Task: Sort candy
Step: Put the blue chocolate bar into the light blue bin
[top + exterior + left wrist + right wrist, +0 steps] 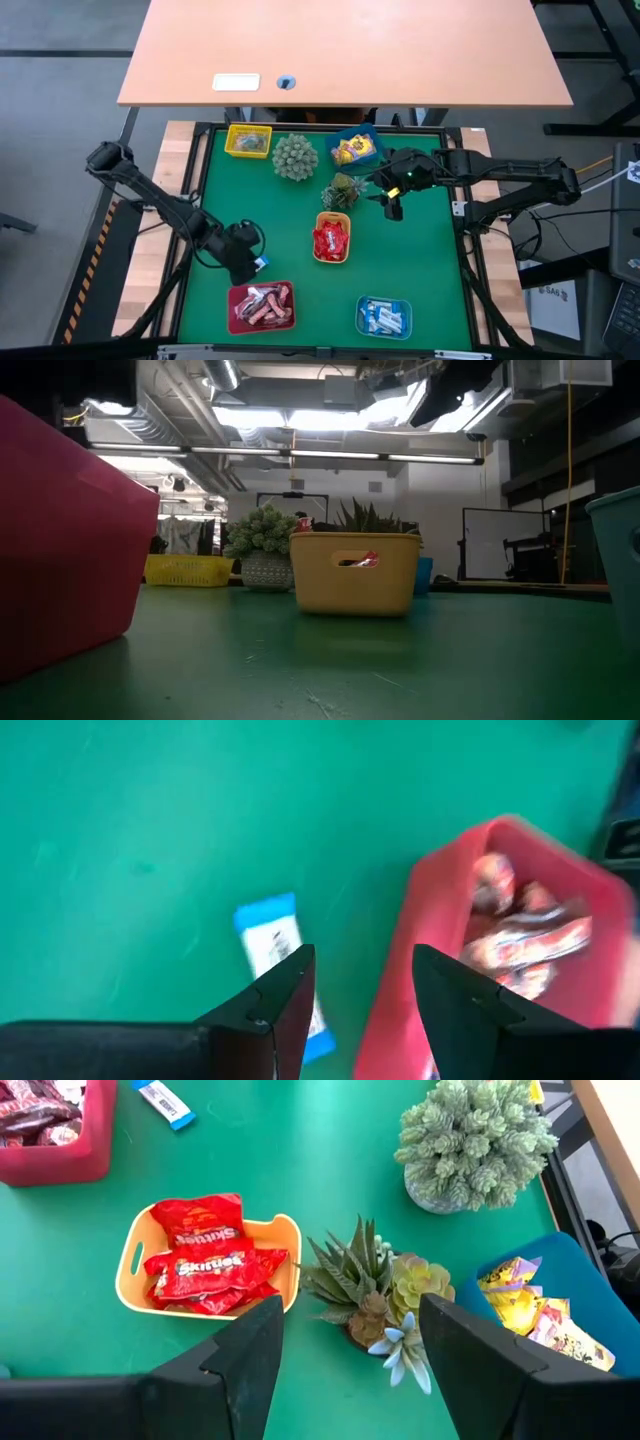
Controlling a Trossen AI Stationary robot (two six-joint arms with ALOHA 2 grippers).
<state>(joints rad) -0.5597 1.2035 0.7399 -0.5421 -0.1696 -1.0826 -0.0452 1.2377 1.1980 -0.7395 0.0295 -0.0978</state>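
One blue-white candy (268, 942) lies flat on the green mat just outside the red tray (432, 920), which holds brown-pink candy (262, 304). My left gripper (360, 960) hovers open over the mat between that candy and the tray's wall, touching neither; in the high view it (250, 266) is at the near left. My right gripper (350, 1305) stands open and raised over the succulent (365, 1285), right of centre. Red candy (205, 1260) fills the orange tray (332, 238), yellow candy (352, 150) a blue tray at the far side, and blue-white candy (384, 317) a blue tray near the front.
A yellow tray (248, 140) and a pale green spiky plant ball in a pot (294, 157) stand along the far edge. The succulent (343, 192) sits mid-table. Bare green mat lies left of the orange tray and between the two near trays.
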